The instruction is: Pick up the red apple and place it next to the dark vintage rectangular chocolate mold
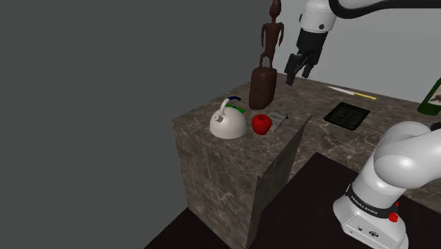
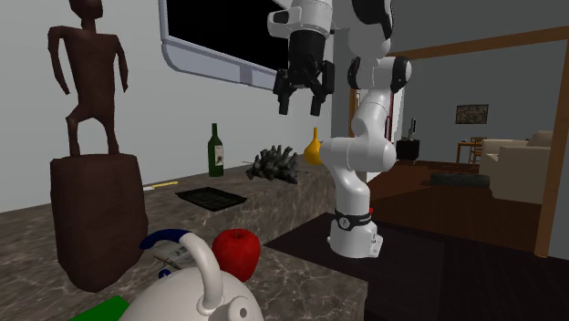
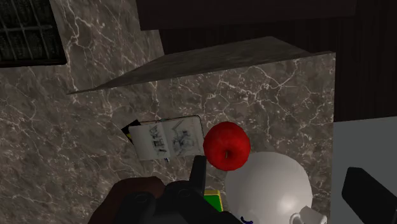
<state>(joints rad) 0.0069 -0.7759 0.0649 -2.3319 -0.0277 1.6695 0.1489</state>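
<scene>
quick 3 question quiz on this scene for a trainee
1. True or false: the gripper holds the apple.
2. Which white thing stands right beside the apple?
3. The dark mold lies: A touching the apple; B apart from it on the counter; C on the white thing.
Key: 1 false, it hangs open above the counter; 2 the kettle; 3 B.

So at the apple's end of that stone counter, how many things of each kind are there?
Red apple: 1
White kettle: 1
Brown carved figure: 1
Open booklet: 1
Green flat thing, partly hidden by the kettle: 1
Total: 5
</scene>
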